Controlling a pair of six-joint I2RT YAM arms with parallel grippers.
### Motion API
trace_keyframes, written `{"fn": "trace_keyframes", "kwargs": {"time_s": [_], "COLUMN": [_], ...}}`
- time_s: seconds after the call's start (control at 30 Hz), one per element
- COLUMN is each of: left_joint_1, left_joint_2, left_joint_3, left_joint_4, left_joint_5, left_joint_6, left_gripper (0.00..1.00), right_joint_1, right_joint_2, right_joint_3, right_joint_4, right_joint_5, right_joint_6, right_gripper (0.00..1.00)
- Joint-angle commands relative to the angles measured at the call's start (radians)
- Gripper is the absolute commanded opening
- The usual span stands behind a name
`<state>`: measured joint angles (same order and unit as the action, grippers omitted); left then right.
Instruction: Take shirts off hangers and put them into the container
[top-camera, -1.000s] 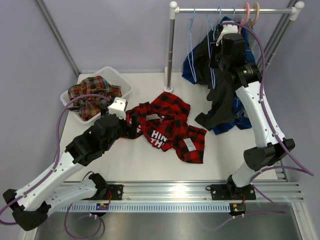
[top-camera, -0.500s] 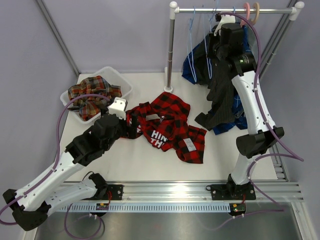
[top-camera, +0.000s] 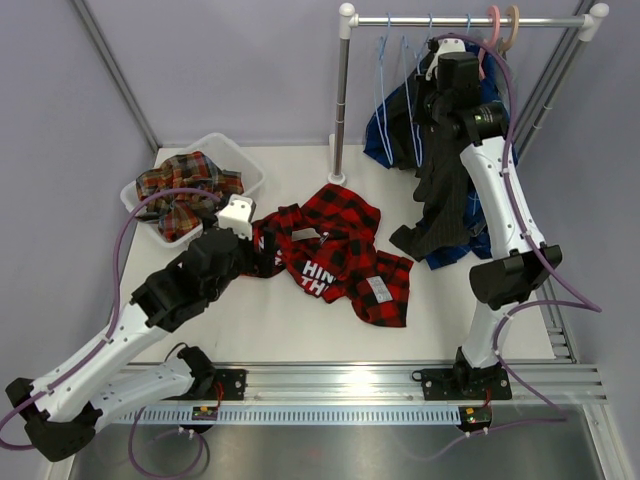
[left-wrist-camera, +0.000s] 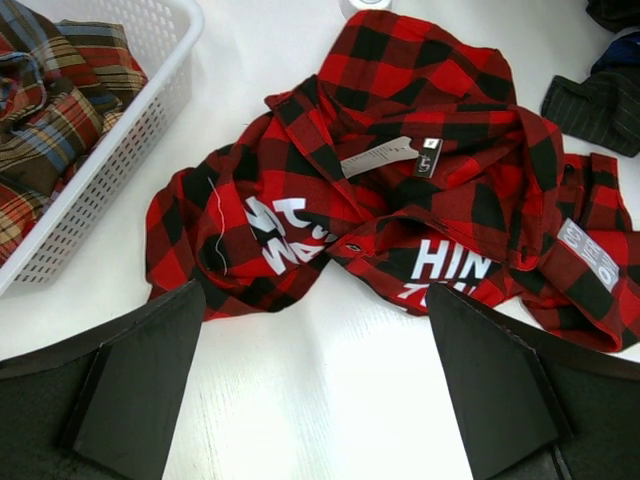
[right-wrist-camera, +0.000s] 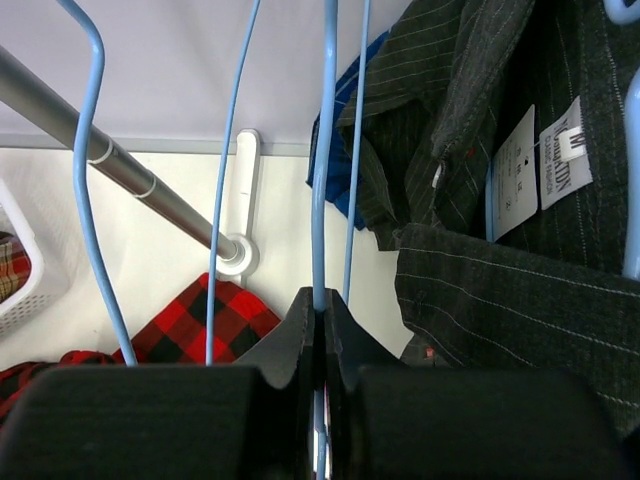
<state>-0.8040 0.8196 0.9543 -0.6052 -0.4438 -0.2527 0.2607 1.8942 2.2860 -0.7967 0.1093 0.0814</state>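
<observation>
The left gripper (left-wrist-camera: 316, 330) hung well above the white table (left-wrist-camera: 300, 430), jaws spread wide, nothing between them. Just ahead of its fingertips lay the red-and-black check shirt (left-wrist-camera: 400, 180), off any hanger and crumpled flat on the table. White lettering showed across its front folds, and a grey neck label was turned up by the collar. Its near hem came close to the left finger.

Ahead and to the left of that gripper sat the white slotted basket (left-wrist-camera: 110, 160). In it was the brown-orange-green plaid shirt (left-wrist-camera: 50, 110), bunched up and filling the part of the basket that showed. The red shirt's edge lay just beside the basket wall, outside it.

Farther off and high up, the right gripper (right-wrist-camera: 318, 305) was pinched tight on a thin light-blue hanger wire (right-wrist-camera: 322, 150), which ran straight up out of the jaws. Left of that gripper hung more light-blue hanger wires (right-wrist-camera: 228, 200), with the rack's grey post (right-wrist-camera: 130, 175) slanting down behind them to its white foot.

Right of the gripper hung the dark grey pinstriped shirt (right-wrist-camera: 520, 290), collar open, white tags showing at the neck, light-blue hanger ends poking out at its shoulder. Behind it peeked the blue plaid shirt (right-wrist-camera: 345, 120).

Beyond, on the rail (top-camera: 450, 20), the pink hanger (top-camera: 493, 20) and the beige hanger (top-camera: 512, 20) were hooked side by side.
</observation>
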Motion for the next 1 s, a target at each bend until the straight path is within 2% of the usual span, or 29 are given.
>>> {"fn": "trace_keyframes", "kwargs": {"time_s": [0.0, 0.03, 0.1, 0.13, 0.17, 0.27, 0.4, 0.53, 0.73, 0.87, 0.97], "left_joint_1": [0.003, 0.003, 0.002, 0.002, 0.002, 0.002, -0.004, -0.032, -0.077, -0.08, -0.077], "left_joint_2": [0.01, 0.018, 0.049, 0.061, 0.073, 0.144, 0.248, 0.387, 0.547, 0.659, 0.746], "left_joint_3": [-0.003, -0.002, 0.003, 0.007, 0.02, 0.059, 0.087, 0.107, 0.135, 0.114, 0.092], "left_joint_4": [0.018, 0.018, 0.018, 0.018, 0.021, 0.022, 0.07, 0.162, 0.281, 0.352, 0.436], "left_joint_5": [0.057, 0.063, 0.08, 0.085, 0.088, 0.094, 0.125, 0.142, 0.154, 0.077, 0.018], "left_joint_6": [-0.007, -0.01, -0.011, -0.014, -0.026, -0.077, -0.169, -0.244, -0.261, -0.307, -0.275], "left_gripper": [0.99, 0.99, 0.99, 0.99, 0.99, 0.99, 0.99, 0.99, 0.99, 0.99, 0.99], "right_joint_1": [-0.005, -0.005, -0.005, -0.005, -0.005, -0.005, -0.005, -0.005, -0.005, -0.005, -0.003], "right_joint_2": [-0.07, -0.089, -0.141, -0.156, -0.174, -0.256, -0.416, -0.588, -0.889, -1.064, -1.13], "right_joint_3": [-0.077, -0.124, -0.157, -0.164, -0.18, -0.227, -0.33, -0.53, -0.831, -0.988, -1.072], "right_joint_4": [0.02, 0.054, 0.071, 0.074, 0.076, 0.085, 0.083, 0.12, 0.188, 0.228, 0.244], "right_joint_5": [-0.04, -0.049, -0.049, -0.053, -0.059, -0.068, -0.066, -0.031, -0.049, -0.102, -0.167], "right_joint_6": [0.006, 0.006, 0.001, -0.002, -0.003, -0.012, -0.035, -0.034, 0.033, 0.084, 0.112], "right_gripper": [0.1, 0.25, 0.41, 0.61, 0.71, 0.92, 0.99, 1.0, 0.99, 0.99, 0.99]}}
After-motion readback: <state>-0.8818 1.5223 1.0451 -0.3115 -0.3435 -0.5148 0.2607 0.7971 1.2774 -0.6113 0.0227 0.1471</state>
